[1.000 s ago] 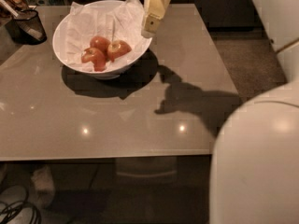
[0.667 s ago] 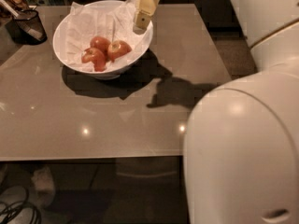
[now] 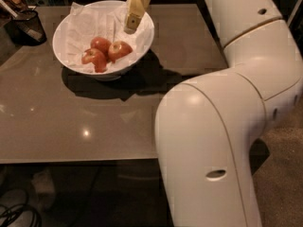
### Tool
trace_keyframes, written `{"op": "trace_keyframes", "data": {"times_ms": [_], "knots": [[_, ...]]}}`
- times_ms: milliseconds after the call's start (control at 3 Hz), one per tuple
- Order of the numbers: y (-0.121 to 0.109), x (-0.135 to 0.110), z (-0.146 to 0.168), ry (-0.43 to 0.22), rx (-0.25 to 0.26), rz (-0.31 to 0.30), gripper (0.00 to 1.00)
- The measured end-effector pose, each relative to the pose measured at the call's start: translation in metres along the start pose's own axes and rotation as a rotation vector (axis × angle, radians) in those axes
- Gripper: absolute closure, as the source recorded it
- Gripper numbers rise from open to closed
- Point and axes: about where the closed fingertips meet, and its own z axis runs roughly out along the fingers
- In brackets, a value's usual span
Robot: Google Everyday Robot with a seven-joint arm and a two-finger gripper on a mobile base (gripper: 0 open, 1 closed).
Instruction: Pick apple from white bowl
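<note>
The white bowl (image 3: 66, 27), lined with crumpled white paper, stands at the back left of the brown table. Three red apples lie close together in its middle. The right one, the apple (image 3: 120, 49), shows a paler patch near its top. The other two (image 3: 100, 44) (image 3: 93, 59) lie to its left. My gripper (image 3: 130, 25) hangs tip-down over the bowl's right inner side, a little above and to the right of the apple, touching nothing I can see.
A small dark mesh cup (image 3: 29, 26) stands at the table's far left edge. My big white arm (image 3: 227, 126) fills the right foreground and hides the table's right front part. The table top (image 3: 85, 112) stretches toward me. Cables lie on the floor at the lower left.
The gripper has moved left, from beside the bowl's right rim to over its inside. The arm has swung further across the right of the view.
</note>
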Motion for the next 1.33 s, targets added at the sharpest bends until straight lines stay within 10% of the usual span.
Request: {"op": "trace_keyframes", "data": {"times_ms": [333, 1333], "knots": [[-0.008, 0.002, 0.013, 0.001, -0.003, 0.020, 0.28], [-0.015, 0.017, 0.056, 0.007, -0.059, 0.091, 0.29]]}}
